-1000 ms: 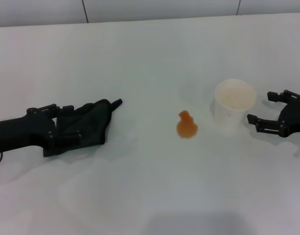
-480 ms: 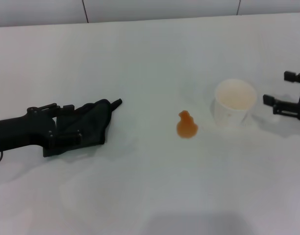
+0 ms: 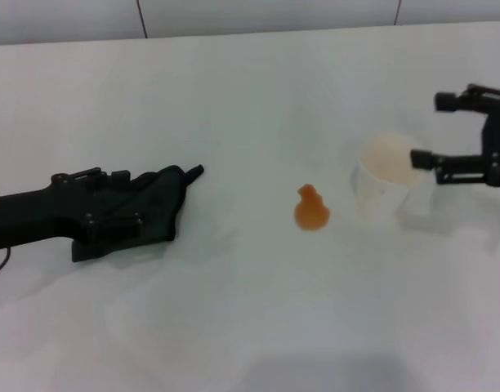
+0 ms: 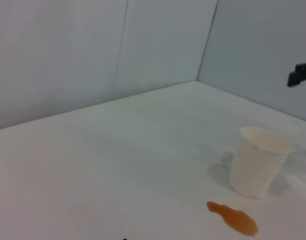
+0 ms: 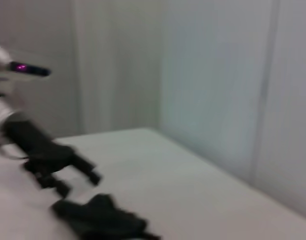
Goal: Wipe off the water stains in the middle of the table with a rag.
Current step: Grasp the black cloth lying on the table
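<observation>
Over on the left, the left gripper (image 3: 119, 214) lies low on the rag (image 3: 156, 208), which sits crumpled on the table (image 3: 234, 327) with one pointed corner sticking out toward the middle; from where I stand I cannot tell whether its fingers are spread or pinching the cloth, since black metal and dark fabric run together. If the hold is only on a loose fold, I'd expect the rag to trail or slip free once it is dragged, and a bunched cloth might push the liquid along rather than soak it up. Between rag and spill the tabletop is bare, so the run across looks unobstructed. The water stains (image 3: 311, 209) sit near the centre, an orange blotch with a small lobe on top, well apart from the rag. Just beside it on the right stands a pale cup (image 3: 386, 175), and that is my main worry: a wide sweep carried past the blotch could clip the cup and tip it, light as it looks. The right gripper (image 3: 454, 131) hangs above and beyond the cup with its fingers spread, holding nothing, so the cup is unsupported. The wall bounds the far side; nearer me there is plenty of bare surface, so sweeping toward the near edge seems the safer direction.
</observation>
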